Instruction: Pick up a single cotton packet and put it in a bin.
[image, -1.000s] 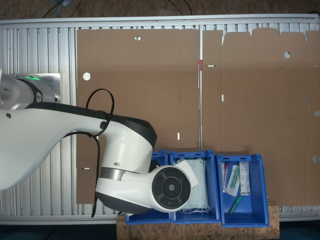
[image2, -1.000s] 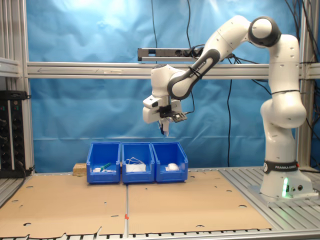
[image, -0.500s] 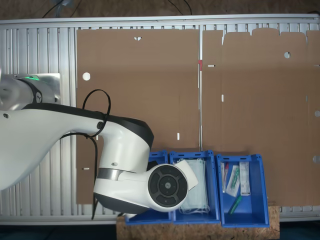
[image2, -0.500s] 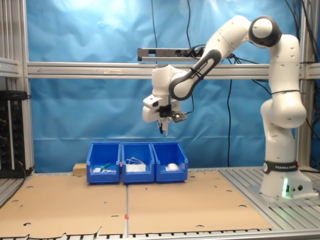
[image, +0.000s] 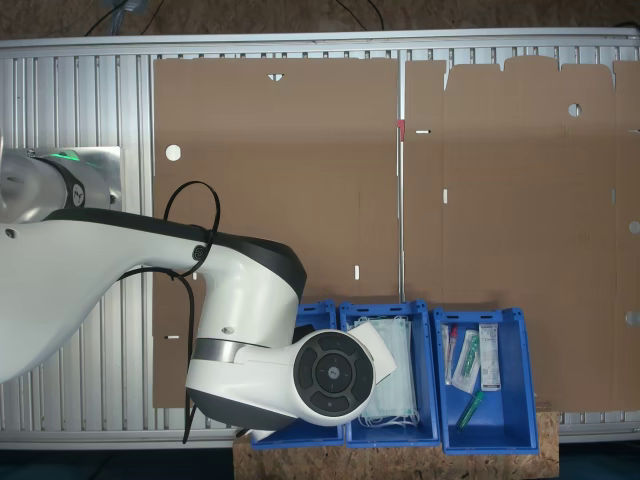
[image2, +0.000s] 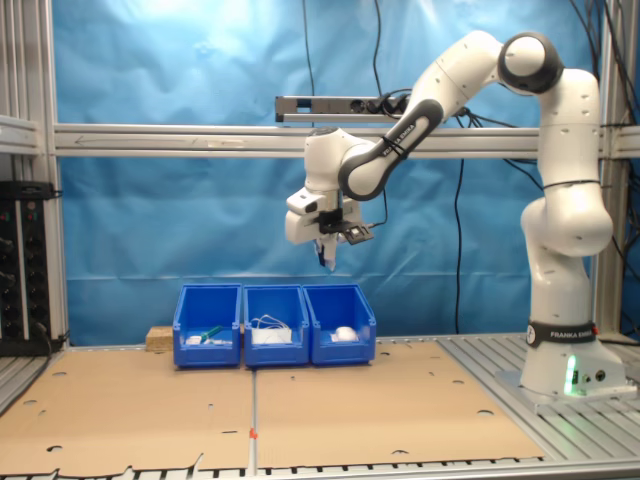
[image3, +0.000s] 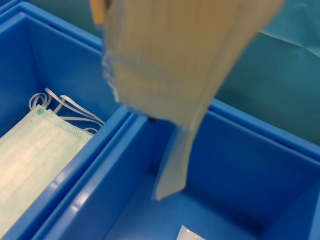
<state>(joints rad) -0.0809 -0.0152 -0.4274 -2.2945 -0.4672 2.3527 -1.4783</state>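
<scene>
Cotton packet (image3: 175, 65) hung blurred close under wrist camera, apparently pinched in gripper (image2: 327, 256); jaws themselves hidden, so closure only inferred. Held high, likely for carrying clear of bin walls. Below packet: blue bin (image3: 240, 175) with open floor, second packet corner (image3: 190, 234) at floor edge. Neighbouring bin (image3: 30, 65) held pale green face masks (image3: 35, 160). Wide clearance above bin row (image2: 274, 325); cardboard-covered table (image2: 300, 410) offered open room.

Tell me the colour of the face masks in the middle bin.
Pale green face masks with white ear loops, clearest in the wrist view.
</scene>
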